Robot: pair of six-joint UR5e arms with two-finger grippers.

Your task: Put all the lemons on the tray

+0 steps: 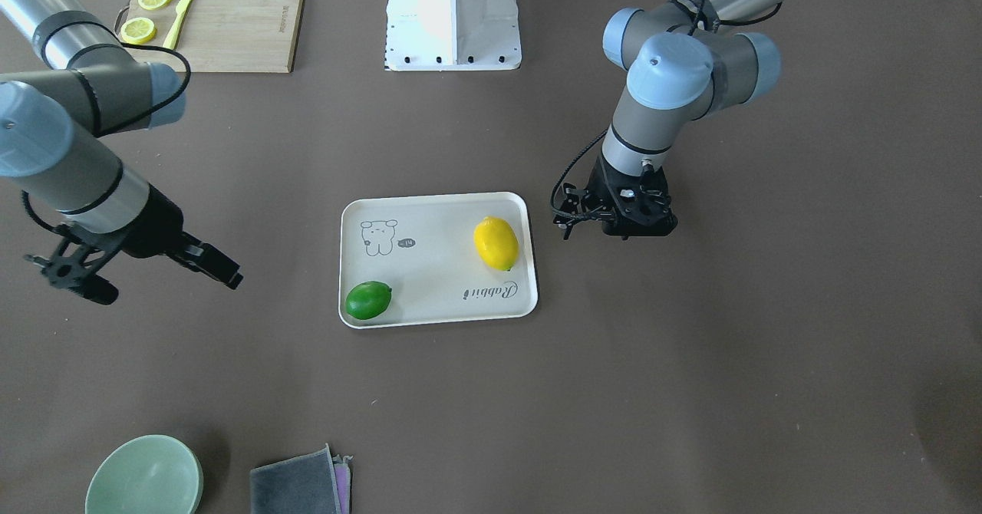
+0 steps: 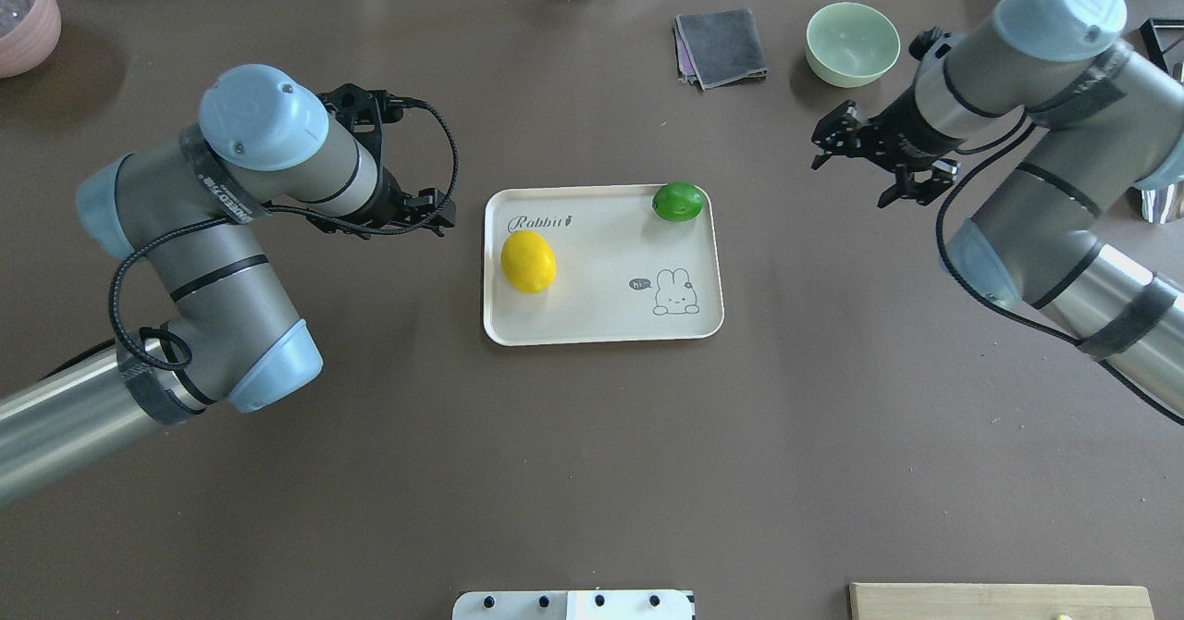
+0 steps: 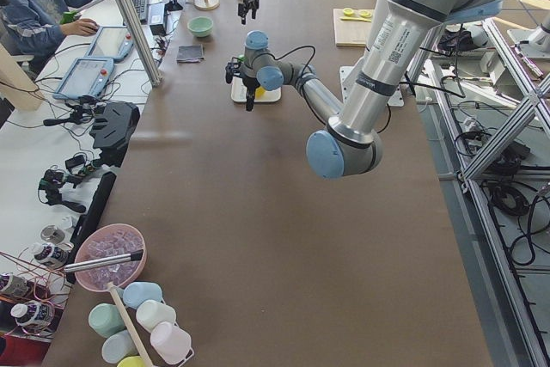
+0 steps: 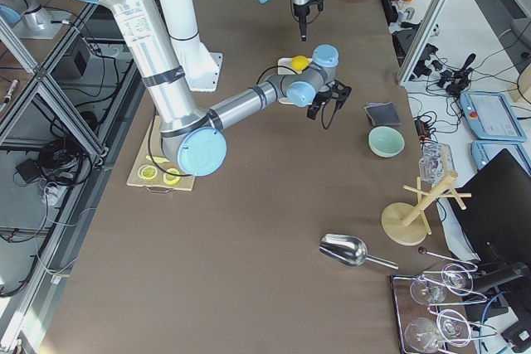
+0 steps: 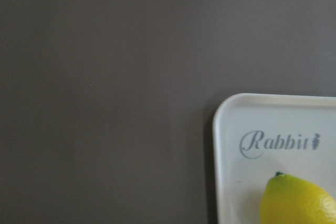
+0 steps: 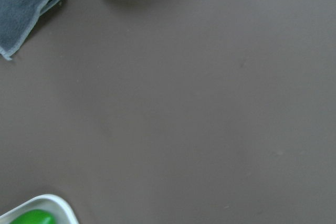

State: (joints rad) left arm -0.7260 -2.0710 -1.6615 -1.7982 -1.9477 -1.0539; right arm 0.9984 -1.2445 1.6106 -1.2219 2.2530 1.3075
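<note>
The left hand [image 1: 617, 226] hangs over the table [image 1: 690, 383], just beside the tray [image 1: 430, 268]. The right hand [image 1: 230, 275] hovers well apart. Both are spread. Nearest the left hand lies the yellow lemon [image 1: 495, 243], matte, its long axis along the tray's short side. Its dark tip points away from the robot. The glossy green lemon [image 1: 368, 300] lies crosswise in the corner toward the right hand.

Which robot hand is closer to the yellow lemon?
Left. The left gripper hangs just off the tray edge nearest the yellow lemon. The right gripper is farther off, past the tray's opposite side, where the green lemon lies.
</note>
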